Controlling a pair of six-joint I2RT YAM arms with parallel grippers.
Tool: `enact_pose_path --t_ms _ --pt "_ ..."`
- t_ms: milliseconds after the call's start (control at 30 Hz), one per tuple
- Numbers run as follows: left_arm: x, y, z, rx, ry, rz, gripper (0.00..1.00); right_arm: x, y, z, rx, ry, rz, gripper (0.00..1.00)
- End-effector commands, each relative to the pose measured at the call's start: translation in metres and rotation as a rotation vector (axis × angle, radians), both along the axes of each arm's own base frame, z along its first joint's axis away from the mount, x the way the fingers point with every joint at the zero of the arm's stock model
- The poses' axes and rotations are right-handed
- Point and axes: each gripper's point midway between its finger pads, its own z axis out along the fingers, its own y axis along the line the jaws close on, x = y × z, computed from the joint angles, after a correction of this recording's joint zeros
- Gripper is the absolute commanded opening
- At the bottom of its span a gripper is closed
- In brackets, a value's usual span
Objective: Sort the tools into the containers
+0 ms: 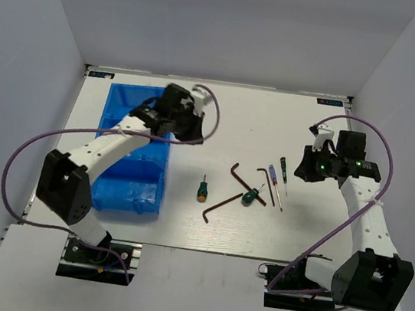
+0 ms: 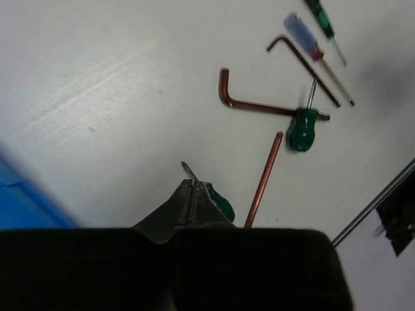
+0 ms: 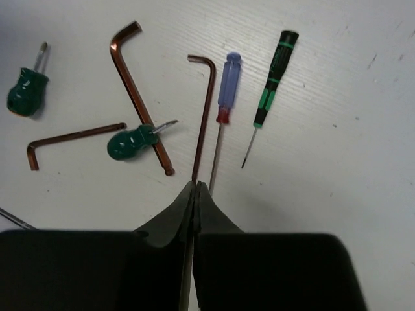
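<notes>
The tools lie loose on the white table between the arms. They are a green stubby screwdriver [image 1: 202,192], a second one [image 1: 250,196] lying across a hex key [image 1: 243,177], two more hex keys [image 1: 220,206] [image 1: 265,185], a blue-handled screwdriver [image 1: 272,172] and a green-black precision screwdriver [image 1: 284,168]. The blue container [image 1: 130,183] stands at the left. My left gripper [image 1: 193,134] [image 2: 193,184] hovers by its right wall, fingers together and empty, with the nearest stubby screwdriver [image 2: 222,202] partly hidden behind them. My right gripper [image 1: 303,173] [image 3: 196,186] is shut, high above the table, to the right of the precision screwdriver.
Purple cables loop from both arms. White walls enclose the table on three sides. The table's right edge [image 2: 376,201] shows in the left wrist view.
</notes>
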Motion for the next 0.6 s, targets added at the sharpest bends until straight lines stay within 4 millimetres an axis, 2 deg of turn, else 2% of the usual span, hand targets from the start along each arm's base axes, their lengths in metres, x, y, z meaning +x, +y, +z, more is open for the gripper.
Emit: enact_pose_path --t_ms 0,33,67,100,133,167,200,367,433,567 --pt "-0.029 -0.018 -0.038 0.157 0.064 -0.039 0.0 -0.01 -0.01 -0.006 -0.06 0.051 0.009 0.0" --pt "-0.043 -0.037 -0.05 0.189 0.078 -0.074 0.0 -0.018 -0.011 -0.009 -0.069 0.07 0.011 0.15" --pt "-0.05 -0.041 -0.059 0.216 0.1 -0.064 0.01 -0.019 -0.017 -0.01 -0.107 0.056 0.002 0.42" --pt "-0.052 -0.042 -0.068 0.262 0.102 -0.038 0.21 -0.025 -0.018 -0.017 -0.114 0.074 0.004 0.73" --pt "-0.054 -0.044 -0.072 0.291 0.11 -0.003 0.37 -0.03 -0.019 -0.02 -0.123 0.063 0.006 0.9" --pt "-0.068 -0.044 -0.087 0.354 0.169 0.02 0.51 -0.032 -0.022 -0.02 -0.137 0.05 0.002 0.9" --pt "-0.07 -0.043 -0.091 0.363 0.198 0.101 0.67 -0.036 -0.022 -0.025 -0.138 0.062 -0.005 0.9" --pt "-0.093 -0.027 -0.122 0.485 0.283 0.301 0.81 -0.045 -0.022 -0.032 -0.115 0.074 -0.058 0.89" --pt "-0.092 -0.027 -0.125 0.487 0.278 0.347 0.86 -0.047 -0.019 -0.034 -0.099 0.081 -0.058 0.89" --pt "-0.087 -0.028 -0.15 0.518 0.291 0.384 0.86 -0.05 -0.015 -0.04 -0.069 0.102 -0.071 0.89"
